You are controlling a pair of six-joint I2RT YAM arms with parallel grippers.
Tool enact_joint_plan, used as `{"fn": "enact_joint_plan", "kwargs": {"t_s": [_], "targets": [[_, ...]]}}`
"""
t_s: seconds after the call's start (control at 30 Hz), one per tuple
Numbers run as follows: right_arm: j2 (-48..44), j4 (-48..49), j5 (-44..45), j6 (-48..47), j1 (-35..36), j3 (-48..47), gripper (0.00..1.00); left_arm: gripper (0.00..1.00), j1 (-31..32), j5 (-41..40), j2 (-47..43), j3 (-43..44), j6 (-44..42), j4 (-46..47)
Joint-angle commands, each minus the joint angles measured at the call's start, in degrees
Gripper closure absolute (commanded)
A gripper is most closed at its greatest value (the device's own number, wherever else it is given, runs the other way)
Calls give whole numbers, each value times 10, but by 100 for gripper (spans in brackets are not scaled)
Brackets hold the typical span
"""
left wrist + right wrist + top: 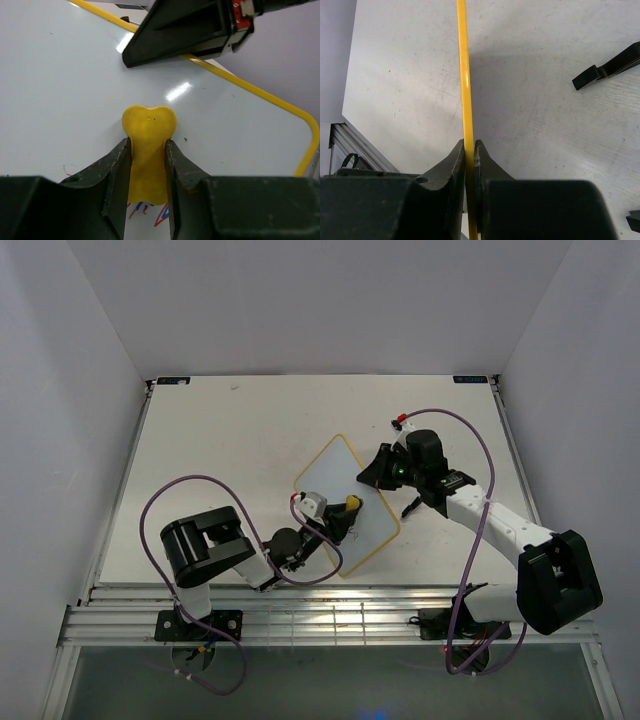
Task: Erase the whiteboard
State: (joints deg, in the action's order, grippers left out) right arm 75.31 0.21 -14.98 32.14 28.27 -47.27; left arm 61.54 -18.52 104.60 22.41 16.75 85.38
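The whiteboard (333,482), white with a thin yellow frame, lies tilted at the table's middle. My left gripper (345,515) is shut on a yellow eraser block (148,131) and presses it on the board's surface (60,95). Red and blue handwriting (145,210) shows just behind the eraser, between my fingers. My right gripper (372,472) is shut on the board's right yellow edge (464,80), seen edge-on in the right wrist view. It also shows in the left wrist view (190,30) at the far rim.
A black foot piece (607,67) lies on the grey table right of the board, and another black piece (410,505) shows in the top view. Grey walls enclose the table on three sides. A metal rail (300,600) runs along the near edge.
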Motion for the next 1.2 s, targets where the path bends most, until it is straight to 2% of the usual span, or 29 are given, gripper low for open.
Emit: {"fn": "enact_joint_plan", "kwargs": {"t_s": [0.0,0.17,0.27,0.37,0.5,0.6,0.83,1.03,1.17], "targets": [[8,30,-48,33,9,-27,92,99,45,86,25,2,19,-100],[1,30,-54,20,5,-16,92,99,24,35,-30,-20,22,-153],[-3,30,-52,16,1,-9,92,98,-3,2,-93,-32,31,-199],[-6,30,-53,13,-2,0,92,99,-42,-5,-162,-48,57,-251],[-6,30,-65,12,-5,2,92,99,-91,4,-203,-69,68,-261],[-8,30,-73,12,-4,4,92,100,-126,14,-195,-82,72,-227],[-24,25,-94,13,-6,8,92,100,-182,74,-92,-76,23,-114],[-27,15,-120,7,-7,10,92,100,-186,161,-48,-68,17,-55],[-36,18,-127,19,-7,17,92,100,-180,186,-29,-74,29,-15]]}}
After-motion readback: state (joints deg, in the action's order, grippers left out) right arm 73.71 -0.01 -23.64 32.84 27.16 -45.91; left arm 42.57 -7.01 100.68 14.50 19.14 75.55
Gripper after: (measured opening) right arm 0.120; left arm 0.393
